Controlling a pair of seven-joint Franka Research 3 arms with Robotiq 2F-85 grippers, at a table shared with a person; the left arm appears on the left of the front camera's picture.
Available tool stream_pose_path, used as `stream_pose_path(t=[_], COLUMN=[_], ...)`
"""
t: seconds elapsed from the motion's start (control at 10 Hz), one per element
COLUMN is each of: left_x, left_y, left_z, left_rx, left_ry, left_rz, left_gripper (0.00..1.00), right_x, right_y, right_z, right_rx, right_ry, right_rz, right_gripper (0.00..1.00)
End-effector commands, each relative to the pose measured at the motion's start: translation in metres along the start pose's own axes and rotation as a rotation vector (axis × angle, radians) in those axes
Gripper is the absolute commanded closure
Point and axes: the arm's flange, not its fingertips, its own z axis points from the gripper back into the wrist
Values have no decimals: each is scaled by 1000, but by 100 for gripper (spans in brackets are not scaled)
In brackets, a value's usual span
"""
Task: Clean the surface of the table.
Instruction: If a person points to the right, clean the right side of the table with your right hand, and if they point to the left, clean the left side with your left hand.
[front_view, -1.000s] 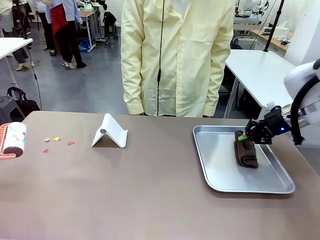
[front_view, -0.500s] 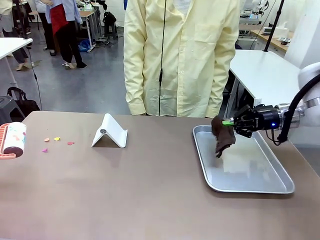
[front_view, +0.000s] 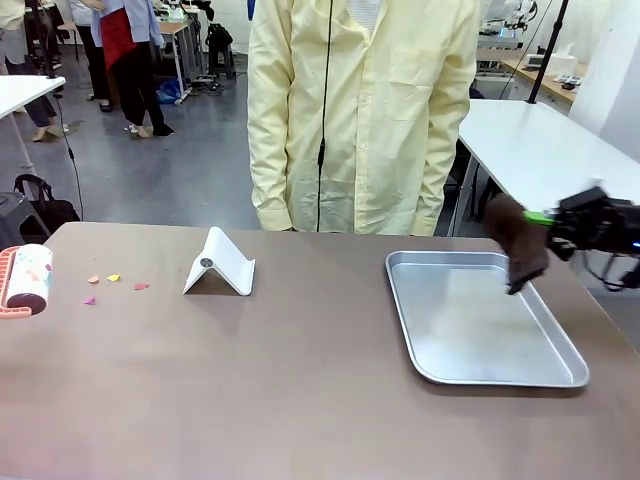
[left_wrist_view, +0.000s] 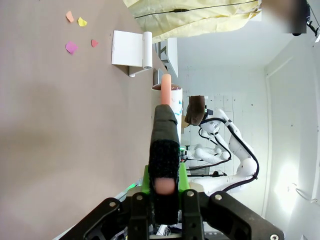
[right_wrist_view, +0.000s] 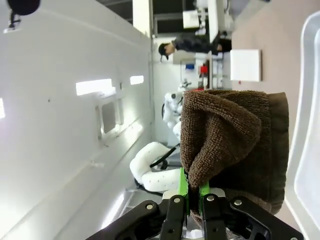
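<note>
So left wrist view has left hand (left_wrist_view: 164, 181) pinching dark pink-tipped handle (left_wrist_view: 164, 132), front view has right hand (front_view: 546, 218) pinching brown cloth (front_view: 518, 245) over tray (front_view: 440, 372) by brown worktop (front_view: 290, 390) right edge, paper scraps (front_view: 113, 279) near left edge, grey lab floor (front_view: 160, 170) beyond.

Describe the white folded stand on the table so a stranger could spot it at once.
On the brown table, look toward the far edge, near the person in the yellow coat. The white stand sits between the coloured paper scraps and the metal tray. It alone is folded like a tent.
</note>
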Motion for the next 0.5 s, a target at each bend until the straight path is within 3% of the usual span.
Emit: stream_pose_path(t=[0.0,0.2,0.4], left_x=[-1,-1,-1], left_y=[-2,-2,-2], left_z=[0,0,0], left_rx=[-13,-13,-13], left_ry=[-10,-10,-10], left_rz=[-4,-4,-4], left_gripper=[100,100,100], right_x=[-37,-70,-71], right_y=[0,-8,-12], right_z=[37,79,84], right_rx=[-42,46,45], right_ry=[-114,-322,-351], right_rz=[71,152,131], right_gripper=[91,91,91])
